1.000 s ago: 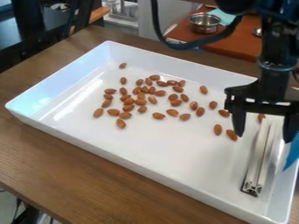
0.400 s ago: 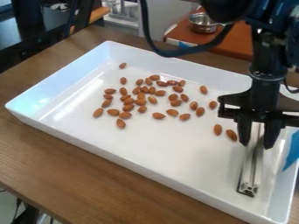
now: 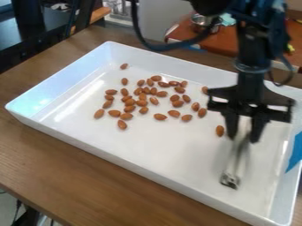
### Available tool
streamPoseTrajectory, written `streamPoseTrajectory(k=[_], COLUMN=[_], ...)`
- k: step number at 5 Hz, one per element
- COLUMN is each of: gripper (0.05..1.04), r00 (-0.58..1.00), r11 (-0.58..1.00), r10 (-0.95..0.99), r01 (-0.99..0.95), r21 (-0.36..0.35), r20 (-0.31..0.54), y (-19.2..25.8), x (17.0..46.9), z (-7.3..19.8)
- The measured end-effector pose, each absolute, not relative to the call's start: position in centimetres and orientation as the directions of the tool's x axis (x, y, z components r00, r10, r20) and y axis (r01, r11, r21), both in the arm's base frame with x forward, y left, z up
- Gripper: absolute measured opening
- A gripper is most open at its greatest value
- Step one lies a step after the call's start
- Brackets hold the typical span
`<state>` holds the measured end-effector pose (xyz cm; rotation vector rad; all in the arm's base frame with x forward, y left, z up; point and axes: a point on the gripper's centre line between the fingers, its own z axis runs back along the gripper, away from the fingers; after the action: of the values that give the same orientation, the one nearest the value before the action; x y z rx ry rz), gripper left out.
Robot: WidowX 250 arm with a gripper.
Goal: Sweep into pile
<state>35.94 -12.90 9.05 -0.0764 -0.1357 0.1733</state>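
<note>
The pincer (image 3: pixel 243 137) is positioned over the right-hand part of the white tray (image 3: pixel 156 171), with its fingers pointing down. The fingers are partly closed, spaced about the width of the metal bar (image 3: pixel 238 160), and the bar is held between them. The bar is an elongated, silver-coloured part. It extends from the fingers toward the near side of the tray, and its squared end lies lowest in the view; its outline is blurred, and contact between this end and the tray floor cannot be confirmed. The almonds (image 3: pixel 142 103) lie on the tray floor, mainly as a loose group between the centre and the far left portion. Within this group, several almonds touch and others are separated by small gaps. One almond is located apart from the group, near the far wall of the tray. Another lies just beside the finger on the left side of the view. A further almond is partly covered by the outer edge of the pincer's body. The tray rests on a brown wooden bench (image 3: pixel 65 170) and has raised walls on its sides. A blue piece (image 3: pixel 294 152) is located at the right wall of the tray. Behind the bench, a metal bowl (image 3: pixel 201 21) stands on a reddish-brown surface (image 3: pixel 184 33), partly hidden by the arm's black cable (image 3: pixel 167 47).
</note>
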Motion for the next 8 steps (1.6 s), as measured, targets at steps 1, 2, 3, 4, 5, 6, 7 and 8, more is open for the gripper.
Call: streamPoseTrajectory(k=[1,2,3,4,5,6,7,8], gripper=[0.337,0.337,0.337,0.337,0.337,0.337,0.337,0.337], r00=[0.973,0.97,0.966,0.97,0.968,0.956,0.948,0.947], r11=[0.982,0.98,0.975,0.975,0.966,0.937,0.909,0.898], r10=[0.187,0.197,0.223,0.216,0.226,0.249,0.215,0.181], r01=[-0.181,-0.193,-0.223,-0.22,-0.238,-0.278,-0.282,-0.269], r21=[-0.057,-0.043,-0.017,0.026,0.106,0.209,0.308,0.349], r20=[0.137,0.142,0.129,0.112,0.111,0.157,0.235,0.265], y=[-9.8,-6.9,-2.3,0.7,3.6,7.1,9.2,10.0], x=[36.8,37.4,36.6,36.1,35.7,36.0,36.8,36.5], z=[9.0,9.1,9.3,9.3,9.3,9.3,9.7,9.6])
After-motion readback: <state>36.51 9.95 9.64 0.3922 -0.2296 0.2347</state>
